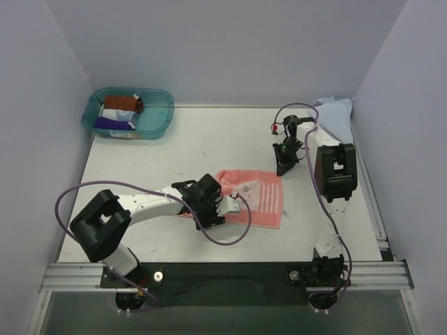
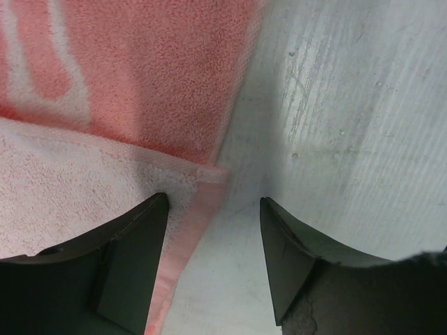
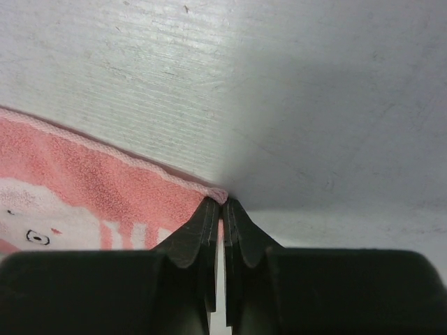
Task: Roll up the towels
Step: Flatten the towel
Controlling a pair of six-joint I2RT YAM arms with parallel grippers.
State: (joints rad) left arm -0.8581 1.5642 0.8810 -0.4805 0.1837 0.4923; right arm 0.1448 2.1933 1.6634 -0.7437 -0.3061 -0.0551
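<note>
White table (image 1: pixel 209 139), scuffed and scratched, enclosed by plain pale walls (image 1: pixel 230 42) on three sides; metal rail (image 1: pixel 70 278) along near edge; even lighting.

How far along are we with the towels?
Done: nothing on the table is rolled. In hand: the pink towel lies mostly flat, right gripper shut on its far right corner, left gripper open astride its near edge. Left: rolling it, then the blue towel, heaped at the far right.
</note>
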